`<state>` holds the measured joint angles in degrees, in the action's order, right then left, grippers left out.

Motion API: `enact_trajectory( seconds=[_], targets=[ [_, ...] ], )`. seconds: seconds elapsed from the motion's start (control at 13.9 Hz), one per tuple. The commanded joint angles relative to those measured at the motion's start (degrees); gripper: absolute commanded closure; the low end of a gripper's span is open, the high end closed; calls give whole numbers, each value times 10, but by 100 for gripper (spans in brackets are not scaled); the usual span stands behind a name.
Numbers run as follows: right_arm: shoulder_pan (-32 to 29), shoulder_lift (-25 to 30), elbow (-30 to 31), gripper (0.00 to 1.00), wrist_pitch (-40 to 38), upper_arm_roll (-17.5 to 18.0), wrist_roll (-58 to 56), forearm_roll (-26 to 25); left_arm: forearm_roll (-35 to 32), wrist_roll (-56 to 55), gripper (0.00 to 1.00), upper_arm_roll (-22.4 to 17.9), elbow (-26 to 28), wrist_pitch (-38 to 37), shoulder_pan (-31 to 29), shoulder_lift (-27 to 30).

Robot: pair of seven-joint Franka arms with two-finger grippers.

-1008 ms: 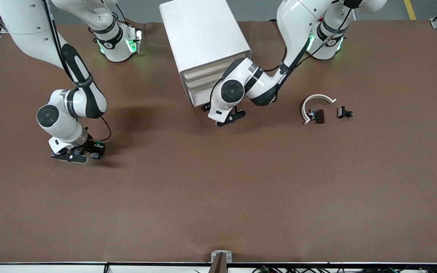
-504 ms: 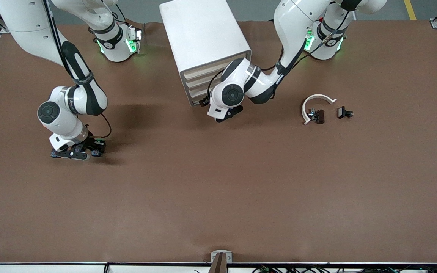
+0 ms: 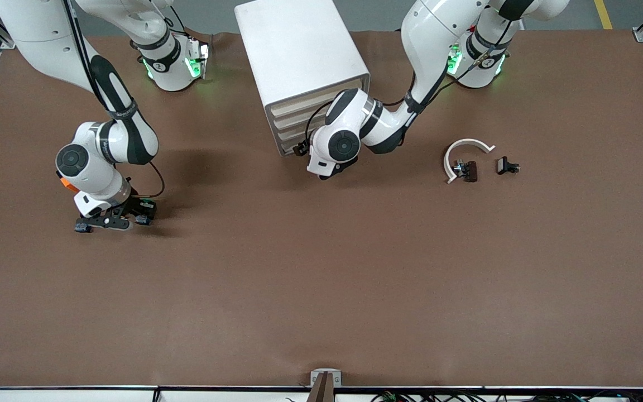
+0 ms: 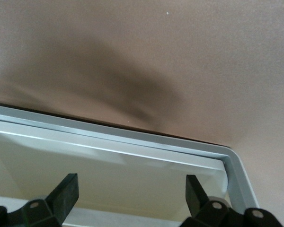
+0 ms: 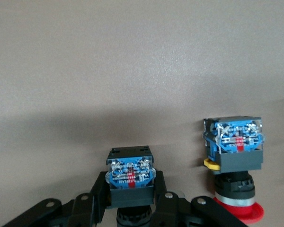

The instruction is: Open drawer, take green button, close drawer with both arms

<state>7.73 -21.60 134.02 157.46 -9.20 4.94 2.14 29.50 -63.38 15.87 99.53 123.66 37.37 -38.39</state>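
Note:
The white drawer cabinet (image 3: 299, 56) stands at the table's robot side, its stacked cream drawer fronts (image 3: 291, 131) all level with each other. My left gripper (image 3: 330, 170) is open right in front of the lowest drawer (image 4: 132, 165). Its fingers (image 4: 66, 194) are spread against the cream front and hold nothing. My right gripper (image 3: 110, 221) is low over the table toward the right arm's end. It is shut on a button (image 5: 131, 177) with a black and blue body, whose cap is hidden between the fingers.
A red-capped button (image 5: 236, 161) lies on the table beside the held one. Toward the left arm's end lie a white curved piece (image 3: 466, 151), a small dark part (image 3: 468, 171) by it and another small black part (image 3: 507, 166).
The left gripper has moved in toward the cabinet, and the lowest drawer, slightly out before, now sits flush. The right gripper has shifted a little toward its base with the button.

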Motion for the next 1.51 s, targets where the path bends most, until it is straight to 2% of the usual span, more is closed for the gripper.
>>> enact_trajectory(
  seconds=[0.0,0.14,0.22,0.29,0.5,0.65,0.79,0.94,1.08,1.22,1.44],
  targets=[
    [-12,9,29,100,-1,8,2,-5,8,-3,0,-1,-2,-16,-6,11],
    [-12,8,28,100,-1,8,5,-4,-5,-3,0,-23,-28,-16,-20,16],
    [-18,7,27,55,0,9,5,-4,-34,-3,0,-36,-48,-16,-24,20],
    [-25,5,26,1,2,10,6,-4,-61,-3,0,-48,-68,-17,-30,20],
    [-22,22,18,0,-4,10,3,-4,-115,-3,0,-72,-114,-17,-72,36],
    [-18,53,4,0,-49,11,4,-4,-124,-3,0,-73,-137,-17,-112,41],
    [-18,94,-55,0,-191,13,5,-4,-175,-3,0,-72,-136,-18,-152,65],
    [-18,104,-167,0,-381,14,24,-4,-230,11,0,-73,-136,-66,-171,87],
    [-18,102,-283,0,-523,14,39,-5,-249,74,0,-70,-135,-108,-200,110],
    [-17,103,-348,0,-601,14,39,-4,-249,134,0,-70,-134,-140,-233,131],
    [-18,104,-443,0,-713,13,41,-1,-249,268,0,-68,-132,-230,-296,175]
  ],
)
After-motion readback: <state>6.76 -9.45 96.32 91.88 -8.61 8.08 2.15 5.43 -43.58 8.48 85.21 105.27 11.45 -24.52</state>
